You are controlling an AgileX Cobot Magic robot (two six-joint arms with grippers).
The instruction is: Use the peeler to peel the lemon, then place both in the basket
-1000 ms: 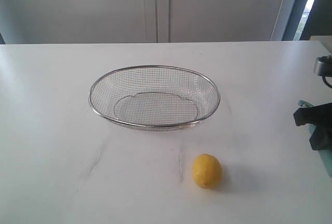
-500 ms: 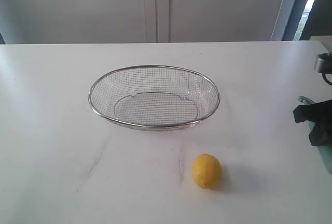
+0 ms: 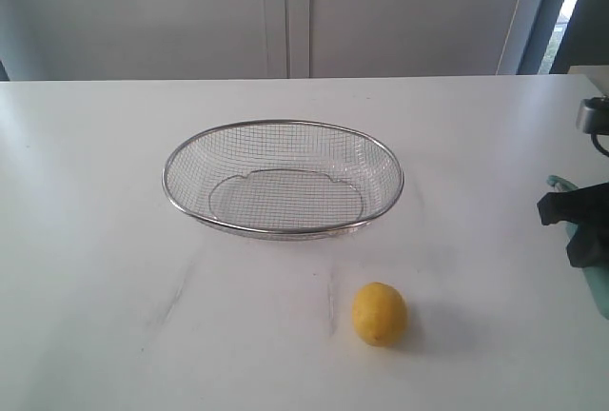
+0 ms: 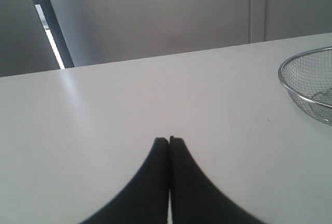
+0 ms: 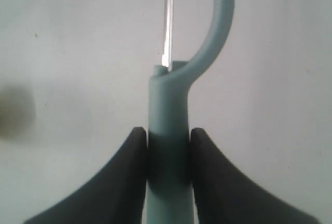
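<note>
Over a white table [image 3: 86,240], clamping the teal peeler [image 5: 168,99] with the right gripper [image 5: 168,131], apart from lemon [image 3: 379,313] and basket [image 3: 283,123]. Pressing left gripper [image 4: 169,140] together.

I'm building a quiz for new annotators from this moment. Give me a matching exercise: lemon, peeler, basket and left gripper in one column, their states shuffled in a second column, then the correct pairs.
Column one:
1. lemon
2. peeler
3. basket
4. left gripper

Column two:
A. shut, holding nothing
B. lying on the bare table, nearer the exterior camera than the basket
C. clamped in the right gripper
D. empty, standing on the table

Pairs: 1-B, 2-C, 3-D, 4-A.
</note>
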